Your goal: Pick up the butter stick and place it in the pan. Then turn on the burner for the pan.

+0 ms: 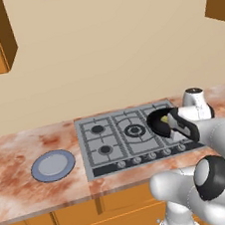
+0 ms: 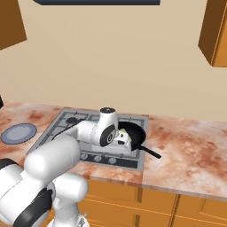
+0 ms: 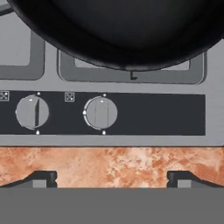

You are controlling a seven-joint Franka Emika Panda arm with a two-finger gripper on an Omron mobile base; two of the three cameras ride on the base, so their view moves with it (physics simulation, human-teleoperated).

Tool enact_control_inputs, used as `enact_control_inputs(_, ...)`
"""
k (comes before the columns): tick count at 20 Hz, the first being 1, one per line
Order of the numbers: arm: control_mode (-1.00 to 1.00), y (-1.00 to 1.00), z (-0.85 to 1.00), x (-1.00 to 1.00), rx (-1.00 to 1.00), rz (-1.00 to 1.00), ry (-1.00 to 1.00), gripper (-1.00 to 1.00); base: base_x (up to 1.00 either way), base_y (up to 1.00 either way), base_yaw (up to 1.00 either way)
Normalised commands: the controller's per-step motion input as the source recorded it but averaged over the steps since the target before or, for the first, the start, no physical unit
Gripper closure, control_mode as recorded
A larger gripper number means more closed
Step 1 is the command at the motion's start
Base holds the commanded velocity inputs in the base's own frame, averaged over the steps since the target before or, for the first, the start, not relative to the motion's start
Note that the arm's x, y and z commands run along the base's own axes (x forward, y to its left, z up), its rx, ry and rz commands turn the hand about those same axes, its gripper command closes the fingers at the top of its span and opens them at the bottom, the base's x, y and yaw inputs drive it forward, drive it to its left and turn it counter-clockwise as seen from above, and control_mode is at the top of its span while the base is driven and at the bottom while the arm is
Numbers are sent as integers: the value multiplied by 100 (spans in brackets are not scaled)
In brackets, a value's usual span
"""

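Black pan [image 3: 118, 30] sits behind two grey knobs [image 3: 101, 113]; blue-grey plate [image 1: 53, 165] well apart.

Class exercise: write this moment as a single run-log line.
phase: reaching for knob | butter stick: in pan | gripper: open, empty, facing stove knobs | burner: no flame visible

Butter stick [image 1: 164, 120] in pan [image 1: 157, 119] on stove [image 1: 104, 145]; plate [image 1: 53, 165] left
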Motion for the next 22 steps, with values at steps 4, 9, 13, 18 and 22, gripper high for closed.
enact_control_inputs(4,-100,2,-6,9,0,1,0,-100,0,0,0)
enact_control_inputs(9,-100,7,-5,15,0,0,0,-100,0,0,0)
enact_control_inputs(13,-100,8,-7,11,0,0,0,-100,0,0,0)
enact_control_inputs(18,-100,2,-8,2,0,0,0,-100,0,0,0)
enact_control_inputs(22,-100,0,-10,1,0,0,0,-100,0,0,0)
